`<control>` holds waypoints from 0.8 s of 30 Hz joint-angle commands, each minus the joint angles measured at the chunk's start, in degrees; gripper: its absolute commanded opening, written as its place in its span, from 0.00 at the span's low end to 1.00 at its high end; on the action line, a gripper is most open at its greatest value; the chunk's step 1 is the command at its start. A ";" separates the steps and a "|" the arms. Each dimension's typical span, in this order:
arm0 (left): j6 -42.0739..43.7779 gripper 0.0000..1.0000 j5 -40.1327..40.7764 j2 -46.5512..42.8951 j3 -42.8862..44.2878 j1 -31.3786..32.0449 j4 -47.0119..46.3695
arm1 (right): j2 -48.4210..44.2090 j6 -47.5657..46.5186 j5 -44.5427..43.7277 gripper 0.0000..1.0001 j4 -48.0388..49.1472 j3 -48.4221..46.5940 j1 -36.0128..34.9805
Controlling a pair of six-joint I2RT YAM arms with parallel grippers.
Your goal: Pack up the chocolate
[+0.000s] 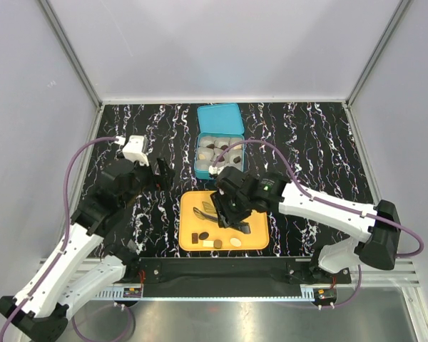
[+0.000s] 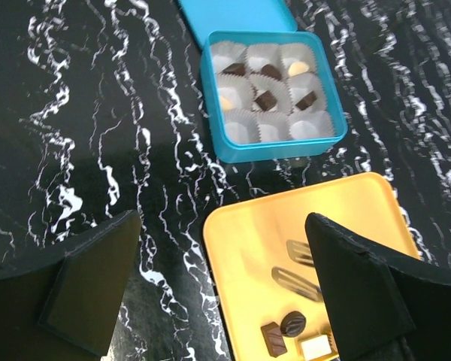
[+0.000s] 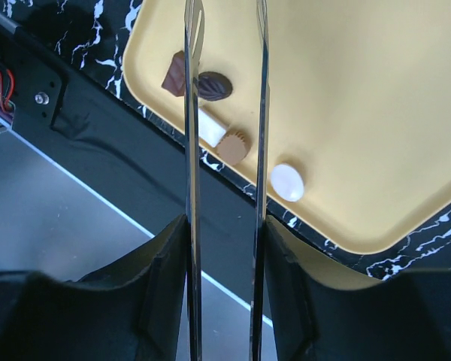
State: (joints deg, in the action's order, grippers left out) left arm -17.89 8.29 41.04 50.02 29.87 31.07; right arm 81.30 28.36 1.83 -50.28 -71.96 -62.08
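Five loose chocolate pieces [image 3: 214, 85] line the near rim of the flat orange plastic tray [image 3: 361, 113] — the dark oval's long axis lies crosswise to the slim steel tongs [image 3: 189, 150]. The right gripper [image 3: 224, 241] pinches these, tines apart, with open tray floor beyond. Over the black marbled tabletop [image 2: 98, 113] the left gripper [image 2: 222, 218] hovers, spread wide — six more fill the square teal box [image 2: 270, 150].

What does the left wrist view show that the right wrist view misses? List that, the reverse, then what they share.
Only left wrist: the box, six of its cups filled, and the open left gripper. Only right wrist: a tan round piece, a white oval piece and the rail. Both: the tray, the tongs, a dark square piece and a dark oval piece.
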 commanded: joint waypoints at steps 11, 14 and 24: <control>-2.15 0.99 3.31 5.98 2.54 -3.06 3.12 | 3.51 10.31 -3.23 0.48 0.89 -4.32 -8.93; -2.06 0.99 3.92 6.25 2.71 -3.15 3.38 | 4.13 11.89 -3.32 0.48 0.62 -4.76 -10.33; -1.97 0.99 4.80 6.25 2.71 -3.15 3.82 | 6.15 16.29 -3.49 0.48 -0.60 -4.77 -13.94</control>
State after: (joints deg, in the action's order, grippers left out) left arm -19.55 11.46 47.37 50.15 26.98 36.42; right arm 86.94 41.89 -0.23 -50.50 -74.81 -74.85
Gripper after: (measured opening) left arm 0.988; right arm 0.486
